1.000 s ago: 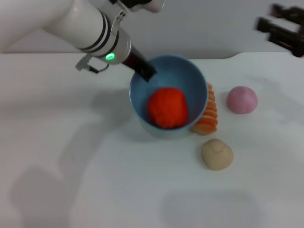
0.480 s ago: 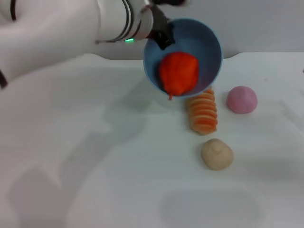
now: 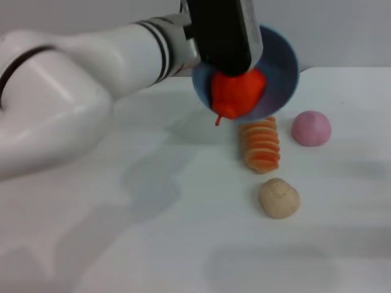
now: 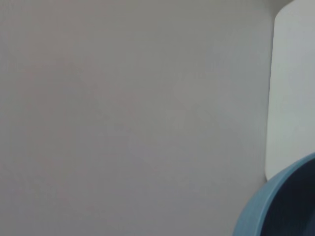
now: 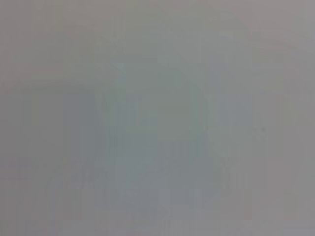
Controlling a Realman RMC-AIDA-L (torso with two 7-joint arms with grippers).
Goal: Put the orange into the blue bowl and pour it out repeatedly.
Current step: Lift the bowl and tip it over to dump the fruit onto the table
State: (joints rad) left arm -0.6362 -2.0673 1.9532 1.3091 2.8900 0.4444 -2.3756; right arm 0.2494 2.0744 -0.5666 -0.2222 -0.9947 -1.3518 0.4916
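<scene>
The left gripper [image 3: 223, 36] grips the blue bowl [image 3: 278, 67] by its rim, lifted and tipped steeply above the table [image 3: 183, 244], with the orange [image 3: 237, 91] at the bowl's lower lip, apparently about to spill out, so this pour is nearly complete.

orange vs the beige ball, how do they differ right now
The orange is bright red-orange; the beige ball is pale tan. The orange looks larger than the beige ball. The orange sits at the lip of the tipped blue bowl, lifted off the table; the beige ball rests on the table. Both are roundish.
</scene>
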